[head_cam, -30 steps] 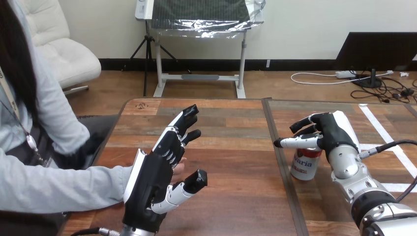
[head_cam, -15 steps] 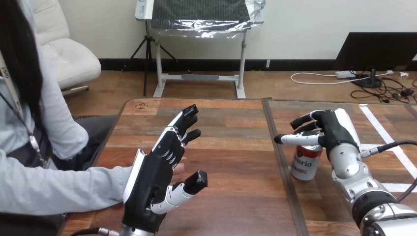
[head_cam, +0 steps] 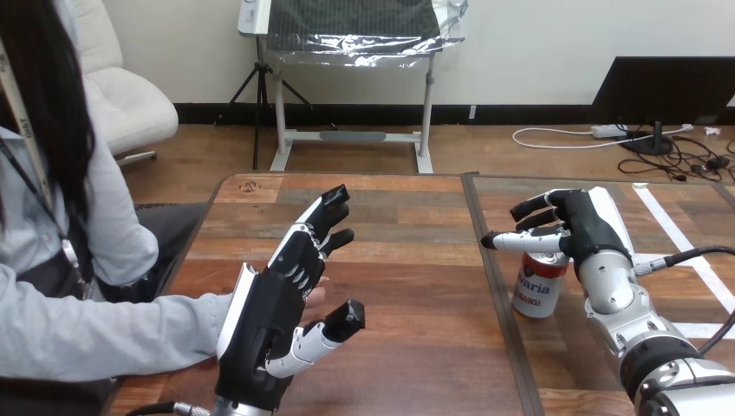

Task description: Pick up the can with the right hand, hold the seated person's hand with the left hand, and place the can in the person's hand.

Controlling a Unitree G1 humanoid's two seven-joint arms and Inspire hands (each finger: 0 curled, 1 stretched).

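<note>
Sleeve (head_cam: 104,334) is seen at lower left; the person's hand (head_cam: 317,297) is mostly hidden behind the left hand (head_cam: 273,316), whose fingers are spread straight. At right, the can (head_cam: 537,293), labelled red and white, is stood on the table (head_cam: 407,260) under the right hand (head_cam: 589,230), its fingers partly curled.

Lighting chk: scene is brightly and evenly lit, light approx. from above.
Table (head_cam: 407,260) is lit uniformly, w/ a faint pale sheen recorded on its planks. Small bright highlights are noted on the silver right forearm (head_cam: 611,295) and on the white shells of the left hand (head_cam: 269,321). A soft, short shadow is cast at the base of the can (head_cam: 539,295).
</note>
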